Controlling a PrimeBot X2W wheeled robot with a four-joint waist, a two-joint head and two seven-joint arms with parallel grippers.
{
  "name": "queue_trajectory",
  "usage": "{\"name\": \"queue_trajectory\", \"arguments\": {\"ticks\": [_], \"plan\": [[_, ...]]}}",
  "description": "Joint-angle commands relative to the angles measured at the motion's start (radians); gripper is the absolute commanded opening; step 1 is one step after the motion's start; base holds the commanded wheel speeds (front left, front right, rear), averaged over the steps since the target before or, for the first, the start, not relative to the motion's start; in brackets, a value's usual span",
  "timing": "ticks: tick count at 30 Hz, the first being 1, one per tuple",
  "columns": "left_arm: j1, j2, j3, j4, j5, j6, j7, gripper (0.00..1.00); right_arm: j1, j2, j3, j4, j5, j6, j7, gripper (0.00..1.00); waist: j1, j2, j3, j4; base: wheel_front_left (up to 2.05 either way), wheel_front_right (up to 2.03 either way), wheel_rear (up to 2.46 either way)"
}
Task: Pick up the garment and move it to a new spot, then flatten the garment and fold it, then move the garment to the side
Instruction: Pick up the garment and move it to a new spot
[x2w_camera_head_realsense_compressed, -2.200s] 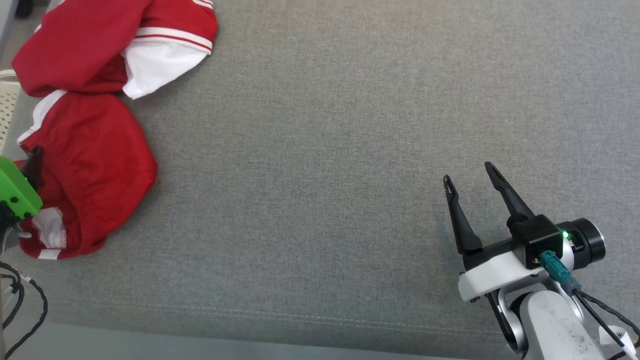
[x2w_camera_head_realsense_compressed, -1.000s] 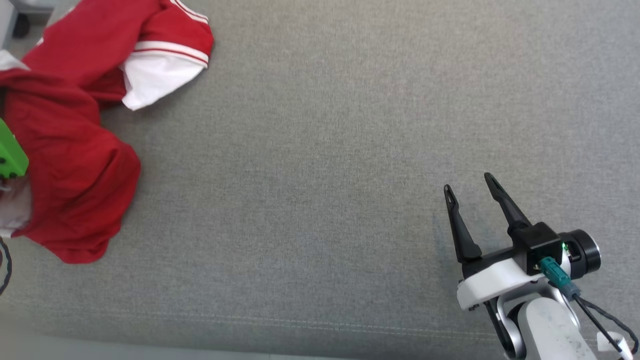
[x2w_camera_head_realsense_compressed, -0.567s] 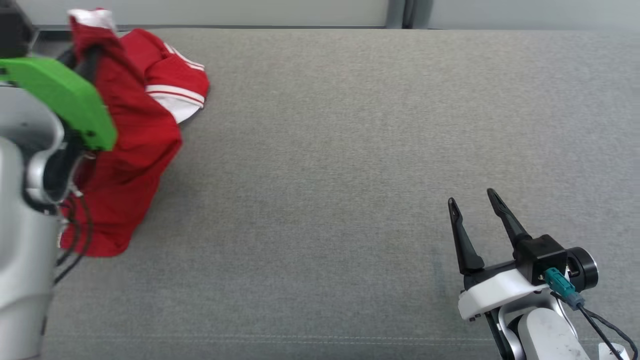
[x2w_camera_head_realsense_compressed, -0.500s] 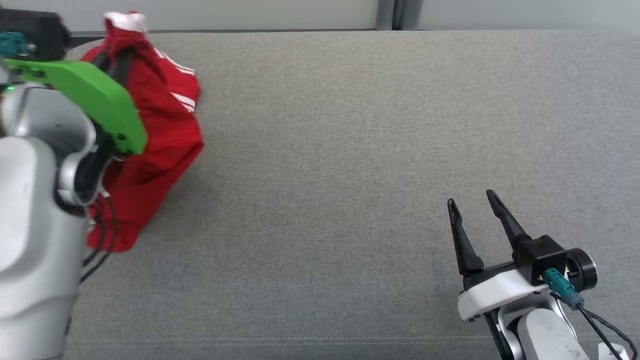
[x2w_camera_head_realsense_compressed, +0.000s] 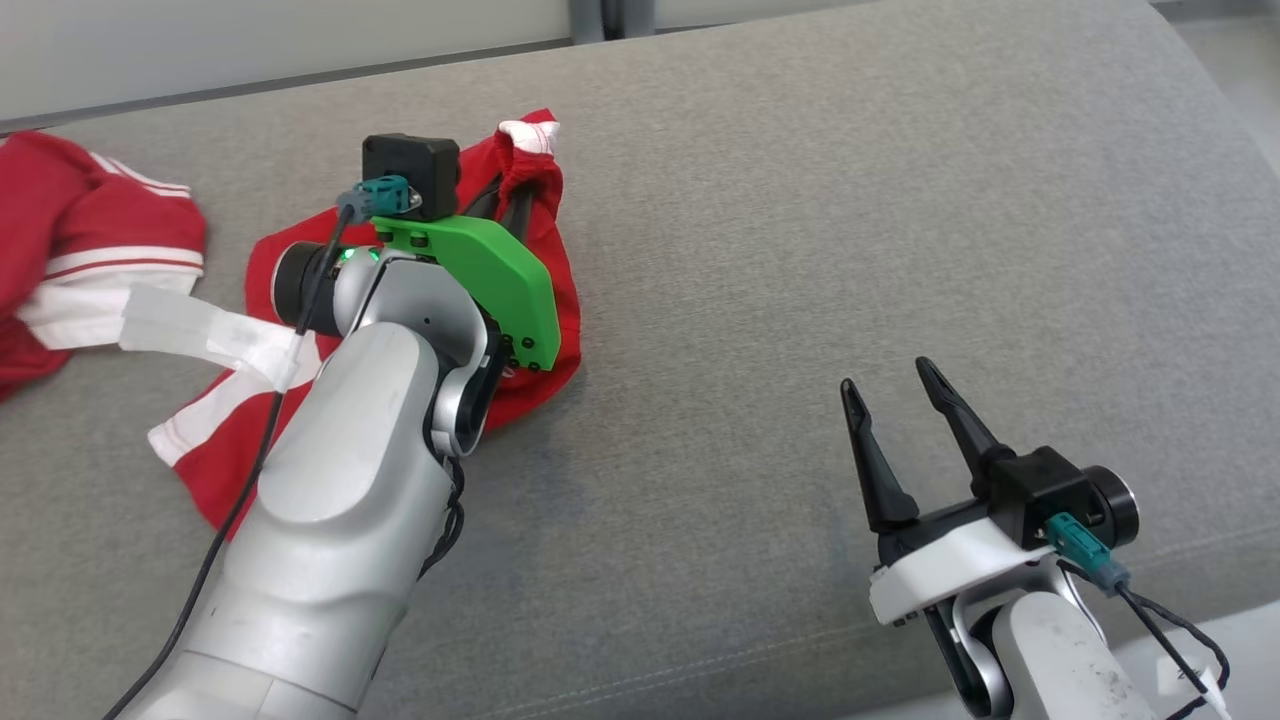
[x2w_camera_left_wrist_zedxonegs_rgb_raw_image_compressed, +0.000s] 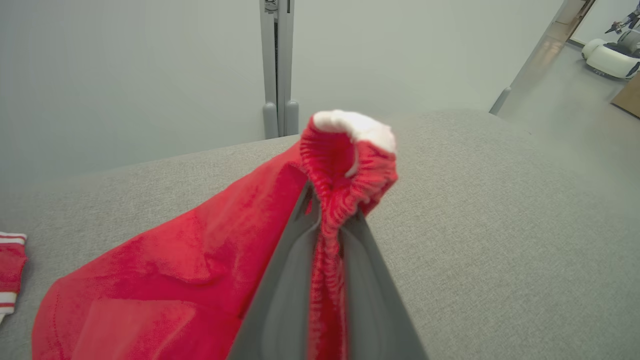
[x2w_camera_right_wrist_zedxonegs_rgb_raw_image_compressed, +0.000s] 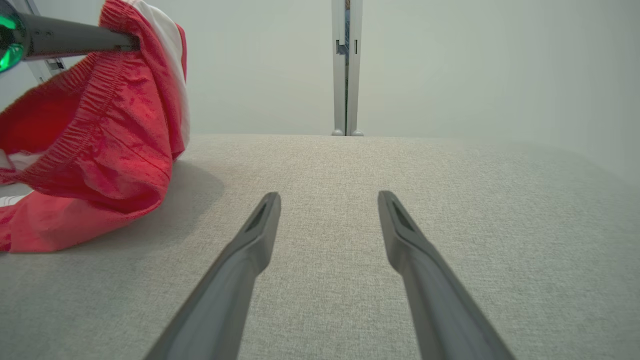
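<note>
The grey cushion lies bare on the right. The red garment hangs bunched left of centre, its lower part on the cushion, so this is likely the relocating step. The left gripper clenches its waistband, and the right gripper hovers near right, released. The next move calls for laying the garment down and spreading it.

Premises: a robotics test lab, not a home. Evidence: plain pale partition panels joined by a metal post, a grey fabric-covered tabletop, and white machinery parked on the floor beyond.
</note>
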Motion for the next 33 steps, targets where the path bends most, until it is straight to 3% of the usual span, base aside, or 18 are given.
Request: {"name": "queue_trajectory", "arguments": {"ticks": [1, 8, 14, 15, 16, 24, 33], "plan": [[-0.030, -0.003, -0.007, 0.031, -0.001, -0.003, -0.022, 0.00, -0.018, -0.002, 0.008, -0.001, 0.010, 0.000, -0.003, 1.00, 0.0000, -0.0001, 0.053, -0.122, 0.00, 0.00, 0.00], [-0.129, -0.016, -0.088, 0.176, -0.019, -0.021, -0.097, 0.00, -0.027, 0.000, 0.044, -0.009, 0.033, 0.000, -0.004, 1.00, 0.0000, -0.0001, 0.088, -0.239, 0.00, 0.00, 0.00], [-0.176, -0.015, -0.210, 0.210, -0.123, 0.028, -0.142, 0.00, -0.042, -0.001, 0.083, 0.001, 0.051, 0.000, -0.004, 1.00, 0.0000, -0.0001, 0.090, -0.291, 0.00, 0.00, 0.00], [-0.184, -0.015, -0.228, 0.212, -0.135, 0.043, -0.164, 0.42, -0.043, -0.001, 0.086, 0.002, 0.053, 0.000, -0.004, 1.00, 0.0000, -0.0001, 0.090, -0.295, 0.00, 0.00, 0.00], [-0.187, -0.015, -0.246, 0.218, -0.154, 0.056, -0.180, 1.00, -0.044, -0.001, 0.089, 0.002, 0.056, 0.000, -0.004, 1.00, 0.0000, -0.0001, 0.089, -0.297, 0.00, 0.00, 0.00], [-0.201, -0.015, -0.406, 0.221, -0.261, 0.068, -0.224, 1.00, -0.043, -0.001, 0.088, 0.014, 0.055, 0.000, -0.004, 1.00, 0.0000, -0.0001, 0.084, -0.271, 0.00, 0.00, 0.00], [-0.212, -0.016, -0.534, 0.182, -0.389, 0.074, -0.249, 1.00, -0.025, -0.001, 0.051, 0.025, 0.022, 0.000, -0.004, 1.00, 0.0000, -0.0001, 0.043, -0.151, 0.00, 0.00, 0.00]]}}
